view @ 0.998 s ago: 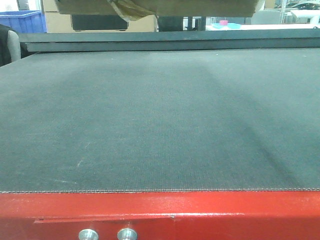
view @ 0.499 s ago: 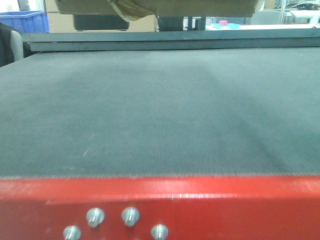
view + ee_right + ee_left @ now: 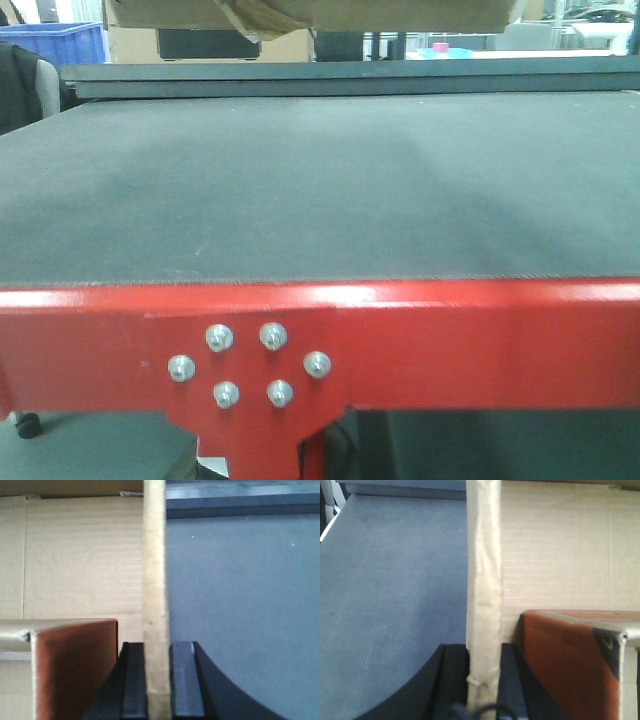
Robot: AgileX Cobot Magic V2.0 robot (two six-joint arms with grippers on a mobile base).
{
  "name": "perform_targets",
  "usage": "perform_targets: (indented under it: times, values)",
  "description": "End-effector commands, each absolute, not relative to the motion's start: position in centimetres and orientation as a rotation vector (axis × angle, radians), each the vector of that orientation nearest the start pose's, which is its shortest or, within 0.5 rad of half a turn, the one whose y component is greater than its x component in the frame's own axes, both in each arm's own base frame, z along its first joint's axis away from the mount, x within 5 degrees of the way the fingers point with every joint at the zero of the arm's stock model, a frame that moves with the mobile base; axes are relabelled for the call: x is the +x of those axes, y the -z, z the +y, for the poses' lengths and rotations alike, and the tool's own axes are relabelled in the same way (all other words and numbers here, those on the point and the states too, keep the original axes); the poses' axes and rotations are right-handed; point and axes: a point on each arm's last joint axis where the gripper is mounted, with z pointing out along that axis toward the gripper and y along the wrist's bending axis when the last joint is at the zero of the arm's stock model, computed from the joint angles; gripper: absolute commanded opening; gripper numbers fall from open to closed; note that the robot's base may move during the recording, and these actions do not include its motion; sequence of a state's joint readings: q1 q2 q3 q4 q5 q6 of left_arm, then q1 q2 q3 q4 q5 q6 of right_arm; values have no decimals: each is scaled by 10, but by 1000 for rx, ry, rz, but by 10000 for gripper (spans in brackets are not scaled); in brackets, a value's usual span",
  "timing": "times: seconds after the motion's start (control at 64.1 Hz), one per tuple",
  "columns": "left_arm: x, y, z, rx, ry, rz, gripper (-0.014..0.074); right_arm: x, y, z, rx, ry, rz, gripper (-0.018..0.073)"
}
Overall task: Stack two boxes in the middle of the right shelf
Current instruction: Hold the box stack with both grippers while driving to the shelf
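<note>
left jaws and right jaws each pinch a flap [image 3: 482, 580] of the box [image 3: 300, 12], its length running sideways between them.

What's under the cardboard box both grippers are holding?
Grey mat of the red-edged platform, bare where it shows. The cardboard box hangs above it in the front view. In the wrist views the box's own cardboard covers the patch directly beneath.
</note>
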State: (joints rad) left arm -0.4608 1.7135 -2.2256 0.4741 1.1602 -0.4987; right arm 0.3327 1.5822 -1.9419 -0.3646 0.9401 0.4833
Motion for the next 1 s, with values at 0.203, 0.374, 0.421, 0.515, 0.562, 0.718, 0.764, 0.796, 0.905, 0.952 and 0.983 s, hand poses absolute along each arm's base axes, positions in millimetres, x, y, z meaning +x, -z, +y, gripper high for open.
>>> perform_targets:
  times: [0.203, 0.374, 0.421, 0.515, 0.562, 0.718, 0.764, 0.796, 0.905, 0.952, 0.983]
  values:
    - [320, -529, -118, -82, 63, 1960, -111, 322, -508, 84, 103, -108, 1924, -162]
    - [320, -529, -118, -82, 63, 1960, -111, 322, -508, 84, 103, -108, 1924, -162]
    - [320, -529, -118, -82, 63, 1960, -111, 322, -508, 84, 103, -108, 1924, -162]
    - [320, -529, -118, -82, 63, 1960, -111, 322, -508, 84, 103, -108, 1924, -162]
    - [320, -529, -118, -82, 63, 1960, -111, 322, -508, 84, 103, -108, 1924, -162]
    - [320, -529, -118, -82, 60, 1960, -111, 322, -508, 84, 103, -108, 1924, -162]
    - [320, -529, -118, -82, 60, 1960, -111, 322, -508, 84, 103, -108, 1924, -162]
    - [320, -529, -118, -82, 60, 1960, -111, 322, -508, 84, 103, -108, 1924, -162]
    - [320, -529, -118, -82, 60, 1960, -111, 322, -508, 84, 103, -108, 1924, -162]
    - [320, -529, -118, -82, 60, 1960, -111, 322, -508, 84, 103, -108, 1924, -162]
    - [320, -529, -118, -82, 60, 1960, -111, 322, -508, 84, 103, -108, 1924, -162]
